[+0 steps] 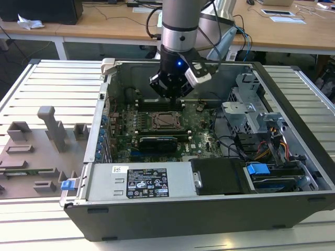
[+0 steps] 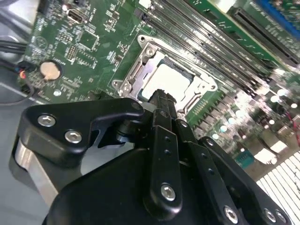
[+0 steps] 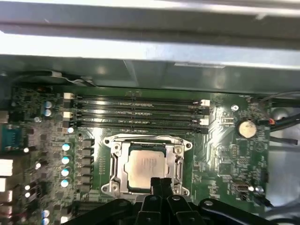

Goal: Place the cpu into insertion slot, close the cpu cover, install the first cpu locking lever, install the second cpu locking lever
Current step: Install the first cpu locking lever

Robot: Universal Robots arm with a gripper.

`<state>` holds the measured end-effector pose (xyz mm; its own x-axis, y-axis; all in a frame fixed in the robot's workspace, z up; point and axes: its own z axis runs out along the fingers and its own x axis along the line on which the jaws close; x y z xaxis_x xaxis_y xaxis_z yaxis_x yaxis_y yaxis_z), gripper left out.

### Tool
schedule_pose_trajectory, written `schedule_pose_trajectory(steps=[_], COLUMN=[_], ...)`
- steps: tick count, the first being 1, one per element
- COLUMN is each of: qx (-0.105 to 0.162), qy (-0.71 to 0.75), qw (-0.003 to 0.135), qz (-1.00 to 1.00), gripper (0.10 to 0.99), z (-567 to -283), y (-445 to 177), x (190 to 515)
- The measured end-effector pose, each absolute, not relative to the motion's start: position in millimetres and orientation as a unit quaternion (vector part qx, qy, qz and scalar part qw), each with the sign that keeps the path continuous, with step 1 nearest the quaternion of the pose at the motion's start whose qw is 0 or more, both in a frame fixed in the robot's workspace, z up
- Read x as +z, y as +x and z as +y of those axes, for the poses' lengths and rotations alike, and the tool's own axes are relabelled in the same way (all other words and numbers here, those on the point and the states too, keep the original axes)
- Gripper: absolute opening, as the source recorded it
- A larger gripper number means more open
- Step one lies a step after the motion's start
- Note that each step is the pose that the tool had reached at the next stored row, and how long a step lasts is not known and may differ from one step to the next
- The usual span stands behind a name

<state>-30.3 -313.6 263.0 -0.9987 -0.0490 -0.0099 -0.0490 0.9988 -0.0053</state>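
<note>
An open desktop computer case point(image 1: 293, 172) lies on a slatted metal bench point(image 1: 57, 83), wooden desks behind it, its green motherboard point(image 1: 199, 138) exposed to a robot arm reaching in from above. The pincer point(image 3: 160, 182) hangs low over the board, its black fingers point(image 2: 161, 122) drawn together at the tips and carrying nothing, the points poised just at the edge of the insertion slot point(image 3: 146, 165). In both wrist views the cpu point(image 3: 146, 165) sits flat in that socket, its pale metal top showing through the cut-out centre of the cpu cover point(image 3: 119, 161), which appears to lie down over the chip as a silvery frame. By that reading the first two steps look finished: chip seated, cover lowered. The locking levers are harder to judge; thin metal runs along the socket's sides, but whether either lever is latched cannot be told from these views, so that work seems to be what is in hand. Long black memory slots point(image 3: 140, 111) run just beyond the socket, and a coin battery point(image 3: 246, 127) sits well apart on the board.
</note>
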Motion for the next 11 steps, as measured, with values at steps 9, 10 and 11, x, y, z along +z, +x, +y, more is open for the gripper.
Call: schedule_pose_trajectory(steps=[9,10,11], qx=[-0.002,-0.003,-0.003], qy=[-0.025,-0.025,-0.025], qw=[0.005,0.005,0.005], qz=[1.0,1.0,1.0], gripper=[0.106,0.106,0.106], z=[-313.6,-313.6,-313.6], y=[-30.3,-30.3,-30.3], x=[281.2,281.4,281.4])
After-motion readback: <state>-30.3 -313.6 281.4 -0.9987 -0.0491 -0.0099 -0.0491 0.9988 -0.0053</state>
